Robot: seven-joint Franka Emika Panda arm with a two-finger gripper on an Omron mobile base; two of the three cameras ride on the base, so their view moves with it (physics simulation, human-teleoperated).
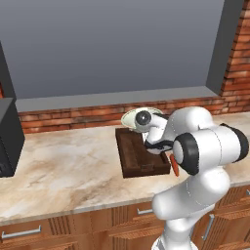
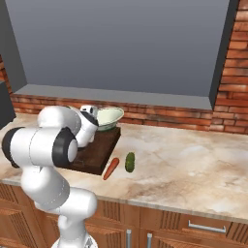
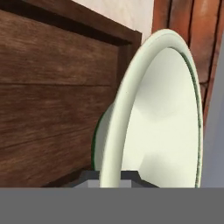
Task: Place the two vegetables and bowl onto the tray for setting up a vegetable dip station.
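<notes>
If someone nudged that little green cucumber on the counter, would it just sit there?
Probably not. The cucumber looks rounded and lies loose on smooth marble counter, so it may roll sideways. It looks stiff and short, likely light, and could bump the carrot beside it.

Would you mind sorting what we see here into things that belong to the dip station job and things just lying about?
For the job:
- bowl, its rim pinched in the hand above the tray's far end
- tray
- cucumber, on the counter
- carrot, beside the cucumber

Just there:
- black appliance on the counter's left

No legible text — anywhere.
</notes>
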